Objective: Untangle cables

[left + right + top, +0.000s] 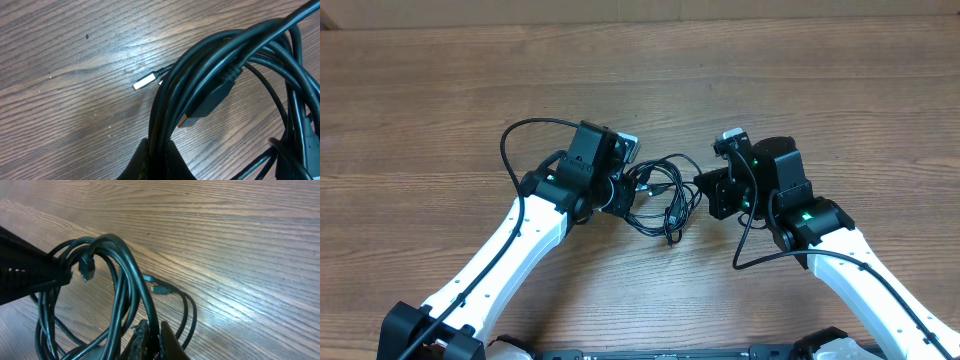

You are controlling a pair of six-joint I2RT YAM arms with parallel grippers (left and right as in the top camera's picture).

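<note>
The cables (665, 203) form a black tangled bundle above the wooden table between the two arms. In the left wrist view my left gripper (156, 146) is shut on several strands of the cables (210, 55), which loop up and to the right. A dark plug with a blue tip (202, 107) hangs in the loop, and a small silver plug (144, 82) hangs above the wood. My right gripper (153, 328) is shut on one strand of the cables (125, 265) from the other side. Another small plug (86, 268) dangles near the left gripper's finger (35, 272).
The brown wooden table (640, 80) stretches around the bundle on all sides. Thick black arm wires (510, 140) arc off the left arm and the right arm (750, 235). One loose loop with a plug end (160, 288) hangs above the wood.
</note>
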